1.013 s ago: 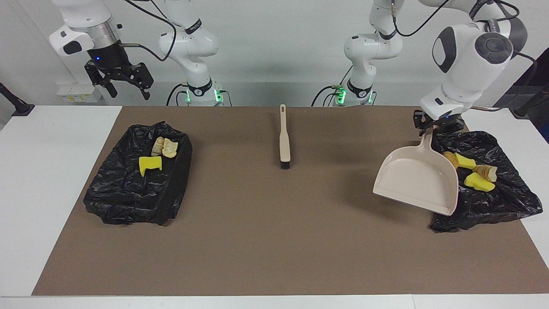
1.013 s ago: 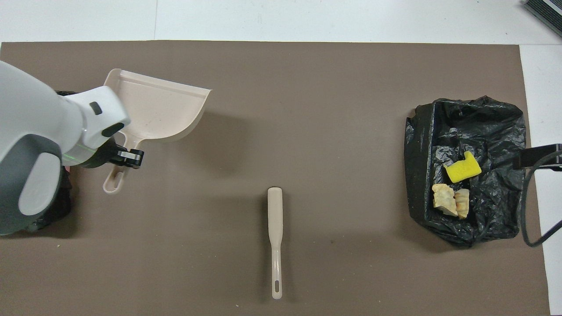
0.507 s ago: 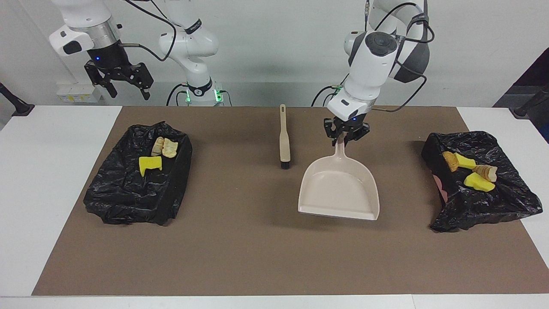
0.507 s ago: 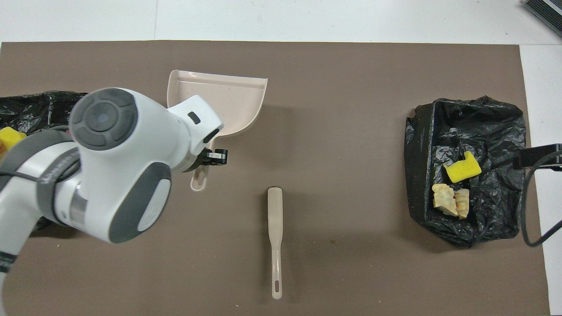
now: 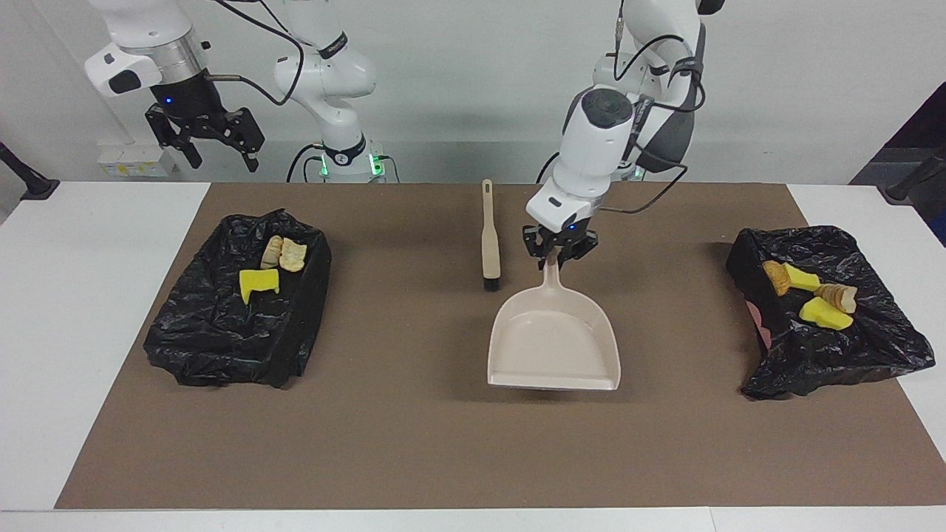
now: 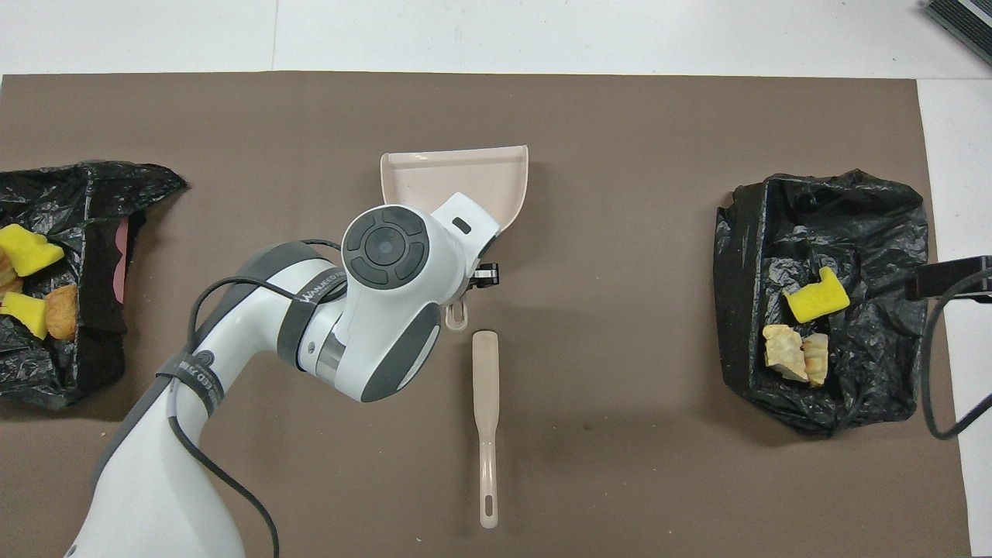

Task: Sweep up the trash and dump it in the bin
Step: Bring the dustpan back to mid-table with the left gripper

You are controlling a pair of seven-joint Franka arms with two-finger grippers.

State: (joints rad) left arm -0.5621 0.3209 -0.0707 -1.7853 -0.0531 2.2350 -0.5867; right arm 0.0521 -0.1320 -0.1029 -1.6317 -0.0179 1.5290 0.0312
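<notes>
Nearest the robots, the brush (image 5: 488, 235) lies on the brown mat (image 5: 414, 443). At frame centre the left gripper (image 5: 556, 255) has its jaws clenched on the dustpan (image 5: 554, 340) handle — pan empty. The trash is yellow sponge chunks and golden-brown bread pieces: three in the black-lined bin (image 5: 236, 318) at the facing view's left, four in the bin (image 5: 828, 310) at its right. The facing view shows the right gripper (image 5: 211, 140) — waiting upper left, jaws released.

Arms: we note glossy white shells, grey joint bands, round grey end caps.
Grippers: black; left gripper (image 5: 559, 253), right gripper (image 5: 215, 145).
Cables: thin, black, looping.
Lights: green at bases, blue at wrists.
</notes>
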